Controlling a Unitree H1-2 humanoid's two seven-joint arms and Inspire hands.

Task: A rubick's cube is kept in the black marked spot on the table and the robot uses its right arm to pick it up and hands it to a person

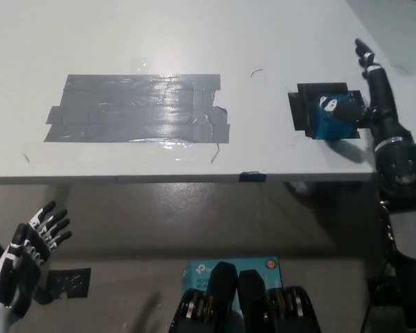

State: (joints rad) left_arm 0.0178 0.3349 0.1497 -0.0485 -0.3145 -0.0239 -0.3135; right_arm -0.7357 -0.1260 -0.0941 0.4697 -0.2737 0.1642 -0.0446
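**Now reaching: right robot hand closing in on the cube**

Right at the table's far right side, the Rubik's cube (331,118) is sitting on the black marked spot (300,111), a patch of dark tape on the white table (194,35). Its visible faces are reading mostly blue, with some blur on top. The right robot hand (364,97) is lying just beside the cube's right side, with one black finger stretching away up the table and the thumb reaching across over the cube's upper left part. It is spread wide and holding nothing; the cube is resting on the tape, not lifted.

Judging by its look, the cube is going to handle as a light, rigid plastic block with smooth, somewhat slippery faces and hard corners. It should not crush or bend, but it could skate across the tape or twist if pushed from one side only. The safest hold is likely across two opposite flat faces, fingers on one face and thumb on the other, gripping mid-height rather than at a corner.

The left robot hand (35,239) is resting below the table edge at lower left, fingers apart and empty. A large grey tape patch (139,109) is lying well apart to the cube's left.
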